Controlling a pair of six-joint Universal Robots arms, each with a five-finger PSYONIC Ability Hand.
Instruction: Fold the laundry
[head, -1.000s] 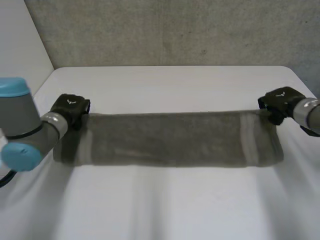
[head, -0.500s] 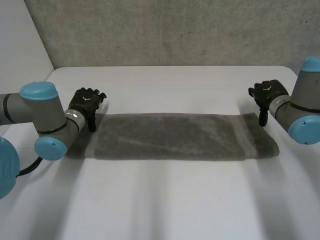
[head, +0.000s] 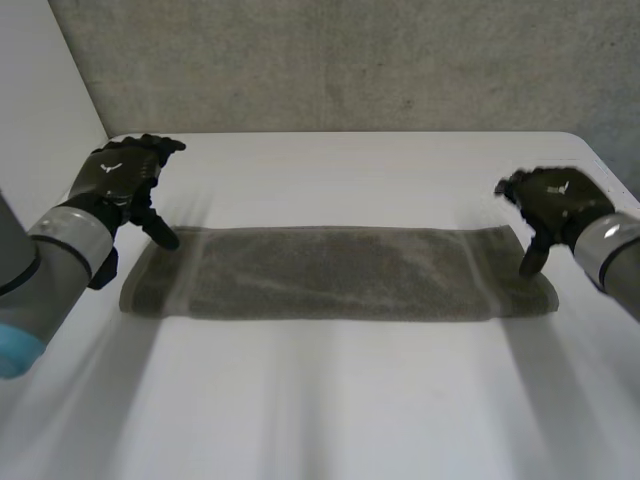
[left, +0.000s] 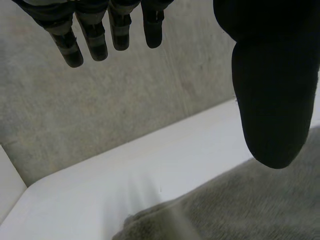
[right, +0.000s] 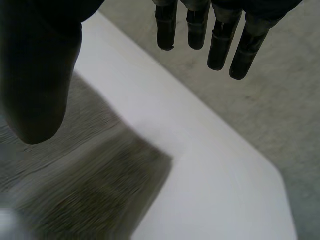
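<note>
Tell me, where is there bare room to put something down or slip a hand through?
The broad table in front of the towel is bare, and so is the strip between towel and grey wall. It is crowded at the towel's short ends, where the open left hand and right hand are.

Cloth: my feed shows a long grey-brown terry towel (head: 330, 272), a paler band near each short end.
Hands: I see the black left hand (head: 120, 175) and black right hand (head: 555, 198), fingers (left: 70, 42) ringed grey.
Arm: grey left arm (head: 55, 255), light-blue cap (head: 8, 352).
Surface: plain white table (head: 350, 400).
Backdrop: speckled grey concrete wall (head: 350, 60).
</note>
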